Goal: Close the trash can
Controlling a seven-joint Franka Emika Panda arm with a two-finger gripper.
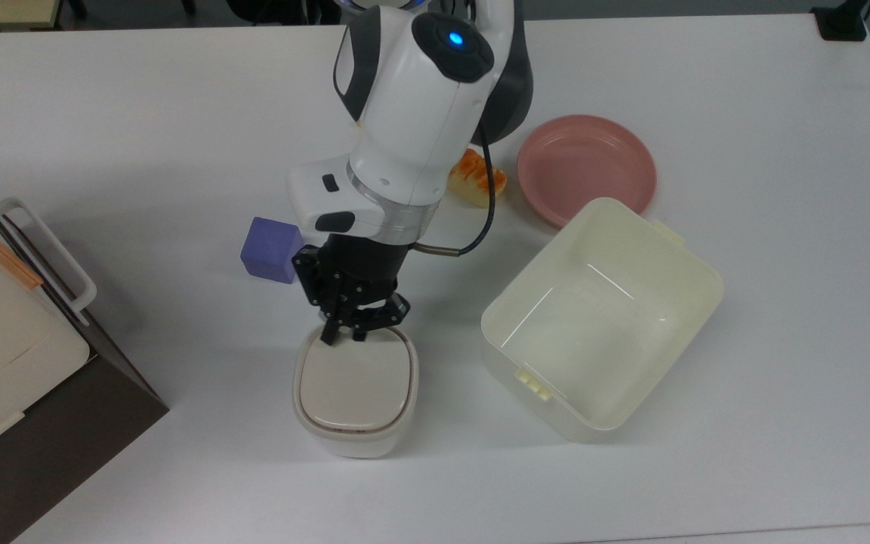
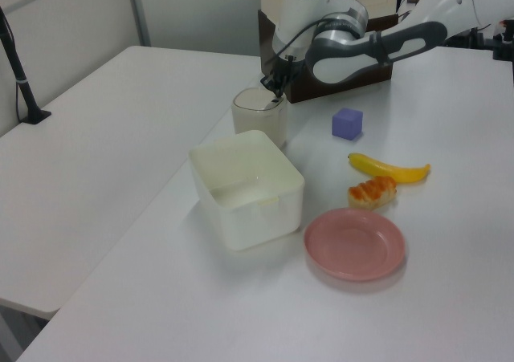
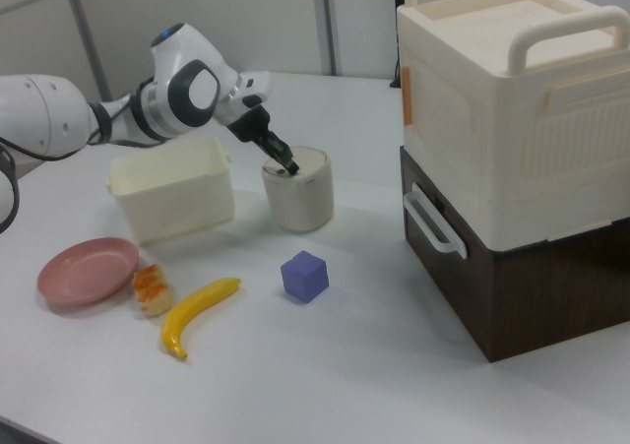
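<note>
White table (image 1: 745,113) with closed trash can (image 1: 356,393), pink plate (image 1: 586,168).

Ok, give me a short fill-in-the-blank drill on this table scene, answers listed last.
1. The trash can has its lid lying ____ on the rim.
2. The gripper sits at the lid's edge nearest the ____ cube.
3. In the right view, the banana lies beside the ____ plate.
4. The cream tub holds ____.

Answers: flat; purple; pink; nothing
</note>
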